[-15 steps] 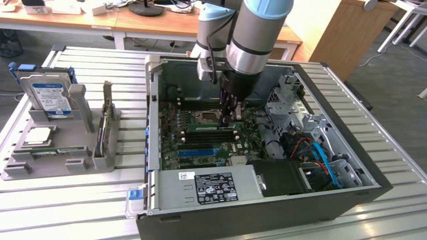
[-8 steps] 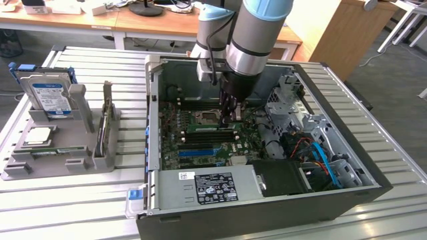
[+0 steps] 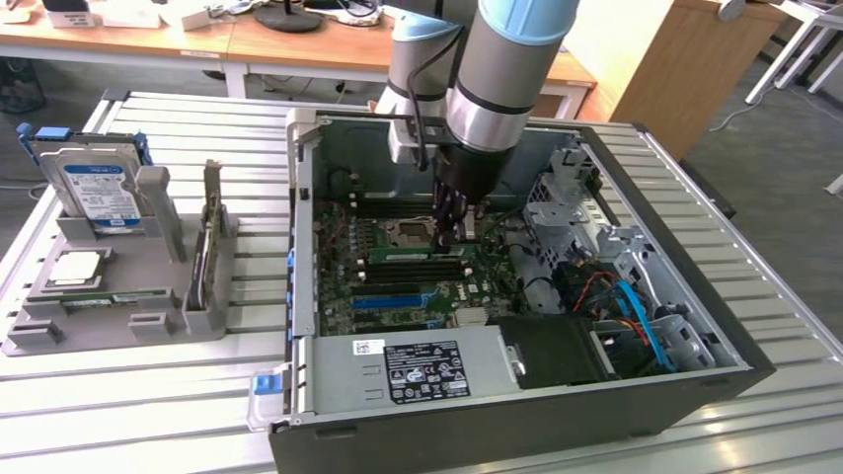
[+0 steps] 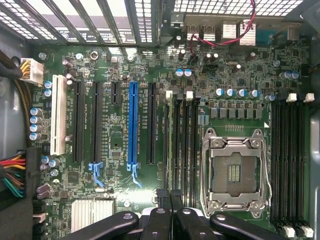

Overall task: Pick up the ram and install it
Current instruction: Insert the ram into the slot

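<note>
1. Gripper [image 3: 455, 241] is down inside the PC case [image 3: 527, 415], fingers squeezed together with nothing pinched.
2. Ram [image 3: 417, 254] sits in a slot just beside the CPU socket [image 4: 232, 170], right under the fingertips.
3. Tight sideways, open overhead.

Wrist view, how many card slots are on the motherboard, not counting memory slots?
6, in a row: a white slot, two long black slots, a short black slot, a blue slot, another long black slot. The gripper may hide more.
</note>
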